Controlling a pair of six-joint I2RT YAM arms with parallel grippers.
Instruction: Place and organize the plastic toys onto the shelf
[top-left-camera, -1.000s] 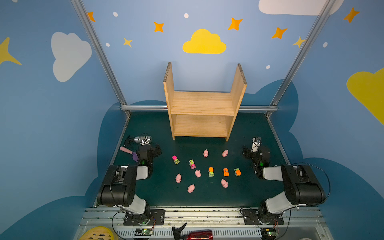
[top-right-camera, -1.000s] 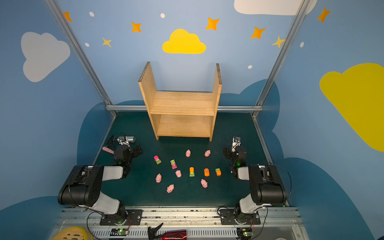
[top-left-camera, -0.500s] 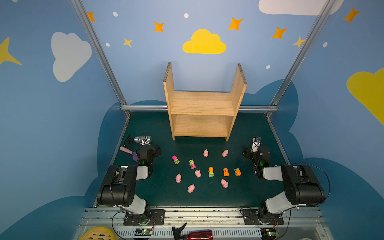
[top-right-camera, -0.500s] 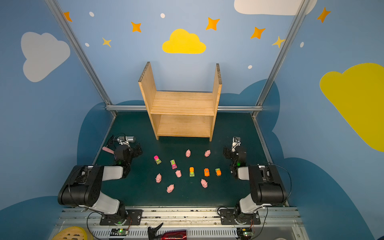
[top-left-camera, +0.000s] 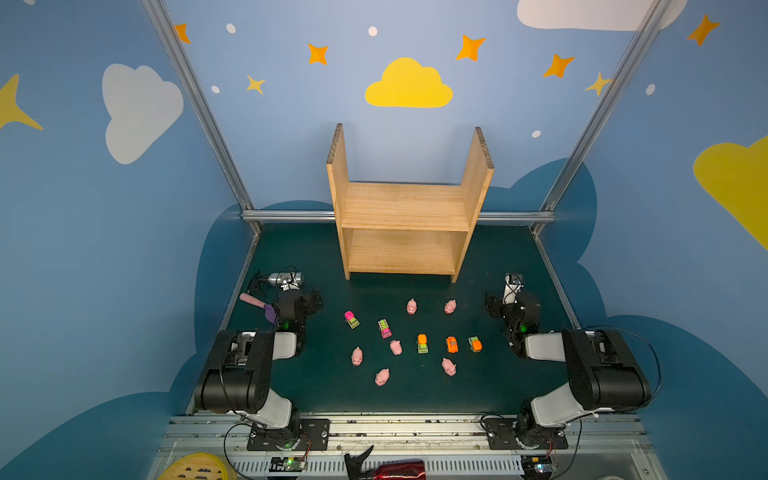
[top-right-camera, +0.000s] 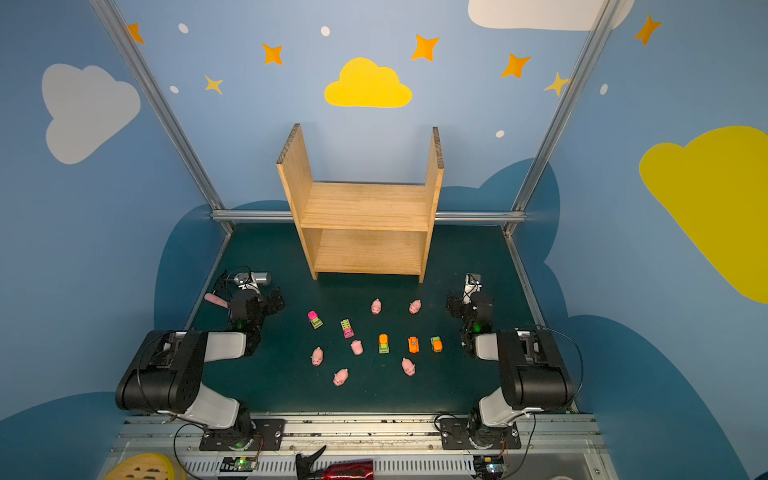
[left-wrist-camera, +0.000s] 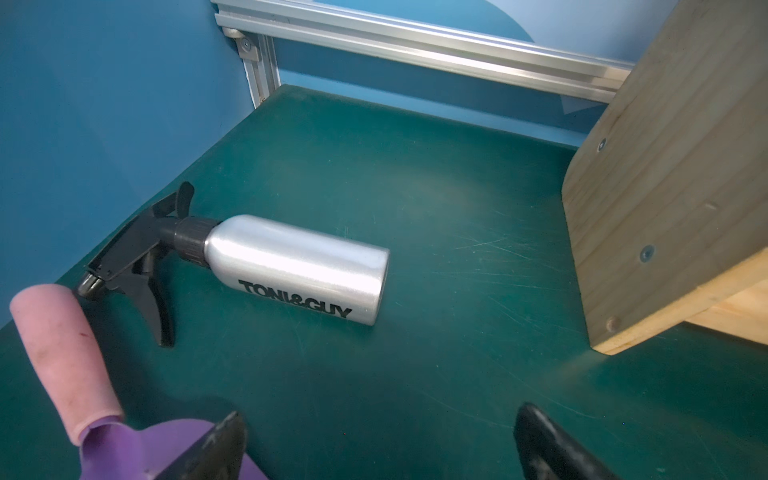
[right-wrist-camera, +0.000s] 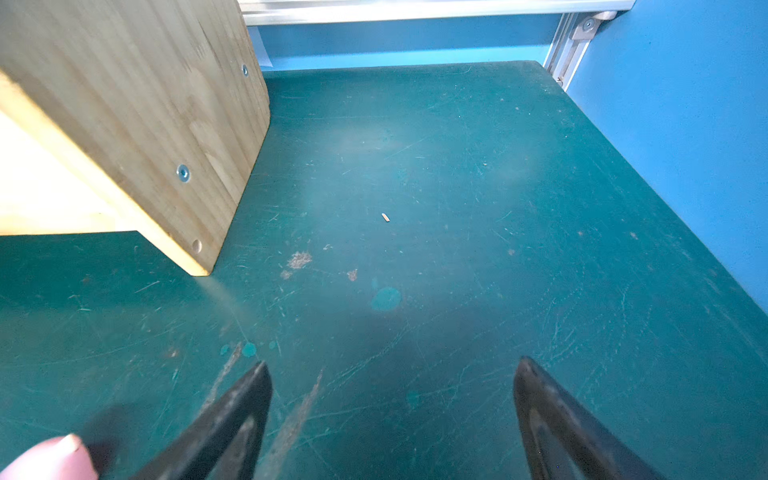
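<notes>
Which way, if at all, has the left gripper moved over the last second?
No. In a top view the left gripper sits where it did, just in front of the silver bottle and equally far from the shelf, jaws open.

Robot lab test cell dressed up like a kid's room, not an actual nursery. Blue wall panels (top-left-camera: 104, 270) painted with a yellow cloud (top-left-camera: 408, 85) and orange stars (top-left-camera: 318, 54) hang on a bare aluminium frame (top-left-camera: 202, 112), with posts rising at 11 and 1 o'clock. The left arm (top-left-camera: 237, 374) and right arm (top-left-camera: 602, 370) are bolted to a slotted metal rail (top-left-camera: 415, 430) along the 6 o'clock edge of the scratched green desk (top-left-camera: 324, 395). A lit circuit board (top-left-camera: 289, 463) sits exposed there too.
</notes>
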